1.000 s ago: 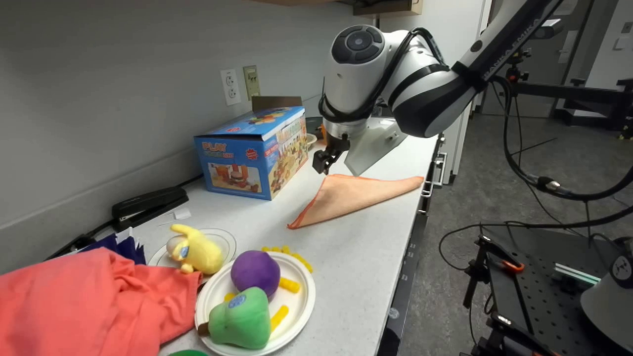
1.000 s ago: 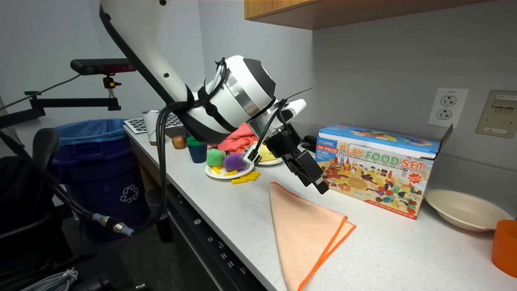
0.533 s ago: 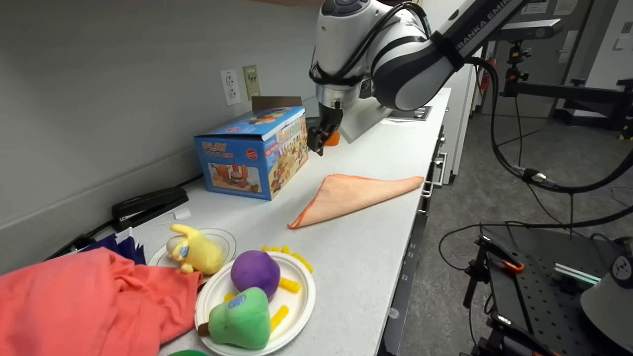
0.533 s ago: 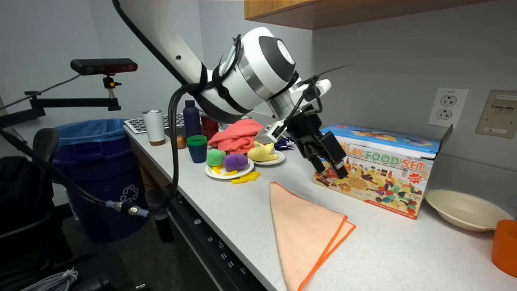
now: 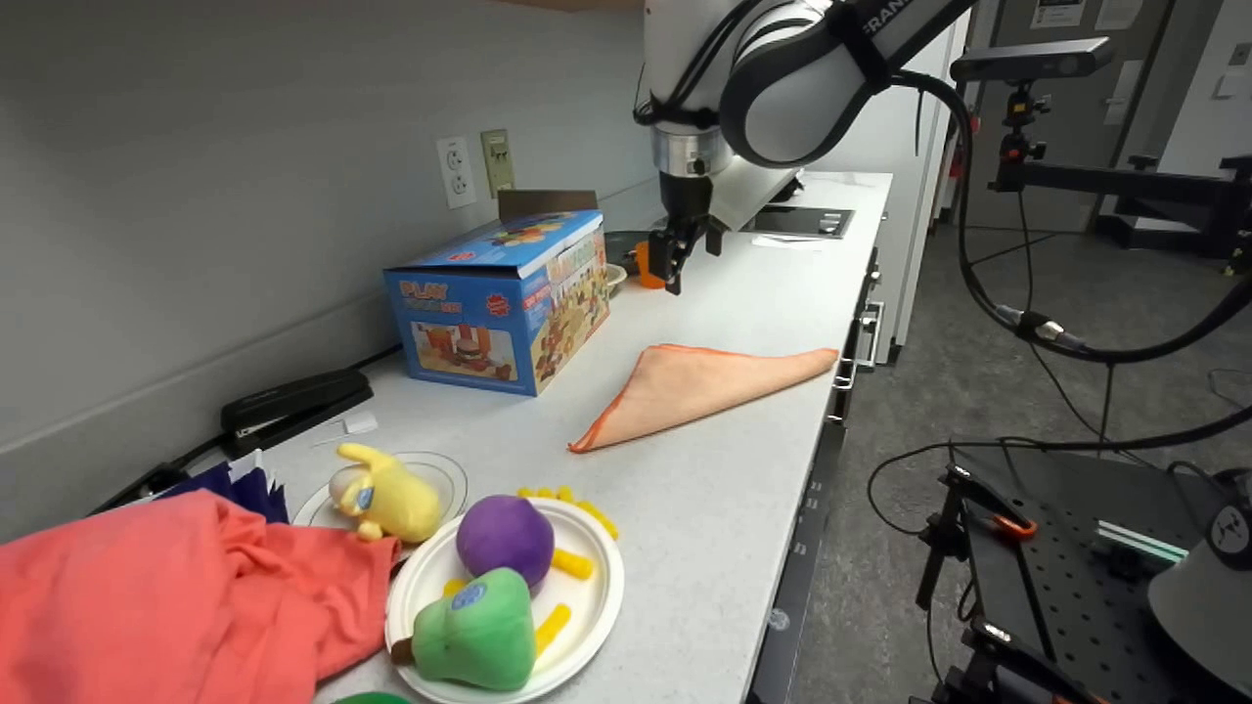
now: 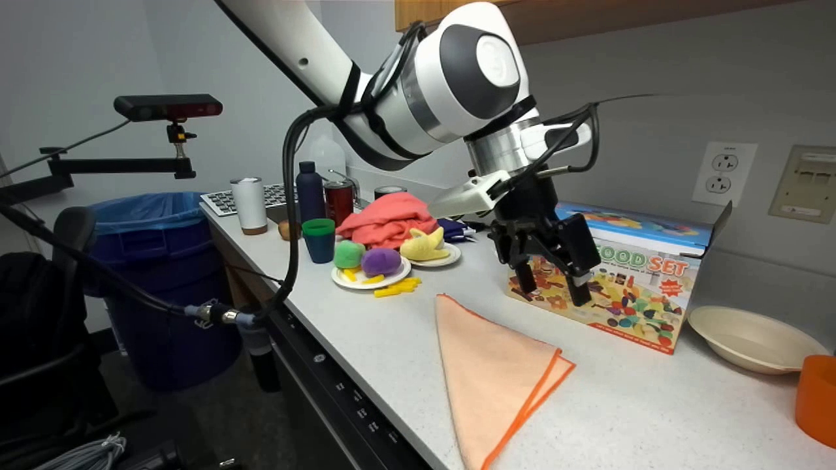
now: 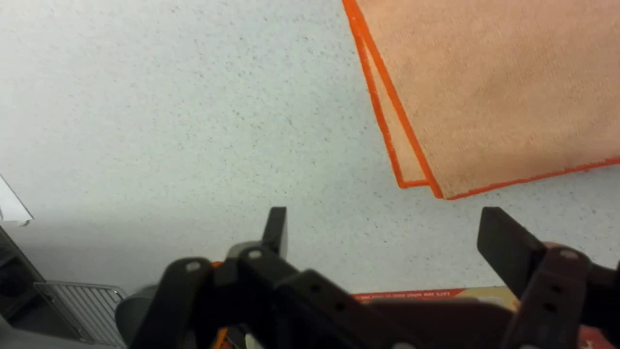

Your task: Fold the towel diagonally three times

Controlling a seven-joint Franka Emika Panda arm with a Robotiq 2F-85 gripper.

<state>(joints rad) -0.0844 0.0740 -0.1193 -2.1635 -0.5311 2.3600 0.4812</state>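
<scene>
Two fingers (image 7: 506, 247) of the claw (image 7: 385, 228) are standing wide apart, hovering above the table (image 7: 193, 121), clear of the folded towel (image 7: 513, 97).

Matt cloth towel (image 6: 496, 372) on my smooth, speckled counter (image 6: 659, 405).
Through the wrist view I make out a faintly fuzzy nap on the towel; my tool (image 7: 384, 218) looks matt, the collar (image 5: 685, 154) above it shiny metal. I see glossy printed card on the toy box (image 6: 627, 287), matt cloth in the coral heap (image 5: 166, 596), and wood on the overhead cabinet (image 6: 627, 13).
</scene>
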